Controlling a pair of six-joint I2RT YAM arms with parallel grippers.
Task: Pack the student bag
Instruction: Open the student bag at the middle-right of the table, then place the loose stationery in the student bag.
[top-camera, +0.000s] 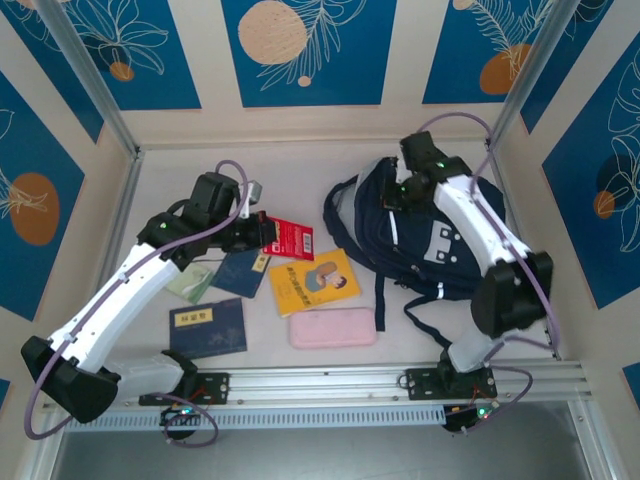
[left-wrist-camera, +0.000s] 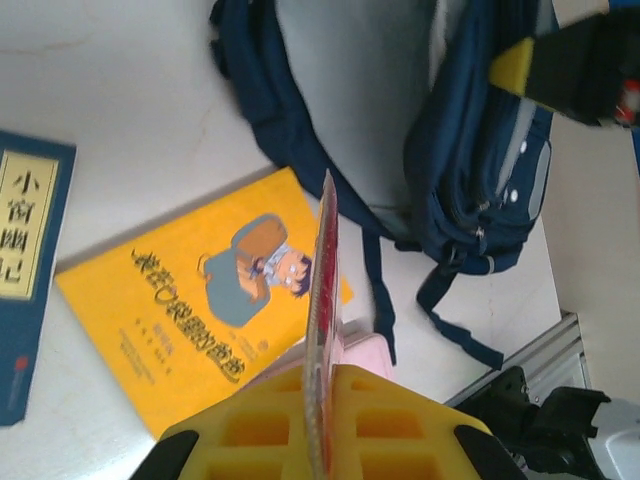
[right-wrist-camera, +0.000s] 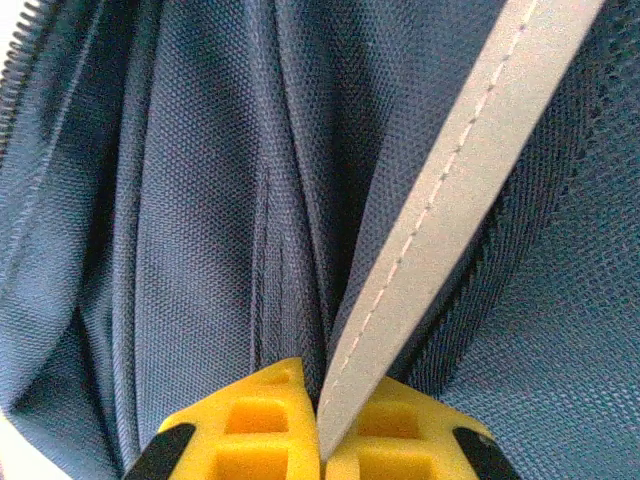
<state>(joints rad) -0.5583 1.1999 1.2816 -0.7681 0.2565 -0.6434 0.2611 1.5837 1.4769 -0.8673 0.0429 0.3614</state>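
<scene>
My left hand (left-wrist-camera: 322, 372): closed on a thin red booklet (left-wrist-camera: 325, 280), which stands on edge between my yellow pads, raised clear of the table (left-wrist-camera: 120, 80).

My right hand (right-wrist-camera: 320, 385): pinched shut on a light grey strip (right-wrist-camera: 440, 190) with a stitched line down it. The strip is part of the student bag (top-camera: 430, 245), and folds of navy fabric lie close on both sides of my fingers.

Student bag: it is held partly raised by my right hand, and ahead and to the right of my left hand, well apart from it.

Done so far: I judge this an early stage. One item is lifted and the bag's top end is gripped, but I see nothing inside the bag.

Not clear: zip teeth run at the far left of my right hand, and I cannot tell how wide the mouth is open.

Left to do: carry the red booklet across to the bag, then pack the rest, as I read the task.

Around my left hand: a yellow book (top-camera: 314, 281) lies flat just beneath it. A pink pouch (top-camera: 333, 328) lies on the yellow book's near side. Two navy booklets (top-camera: 208, 328) and a pale green one (top-camera: 190, 283) lie under my left arm.

In the way: the bag's dark straps (left-wrist-camera: 300, 150) trail across the table between my left hand and the bag. They could snag the booklet's edge.
</scene>
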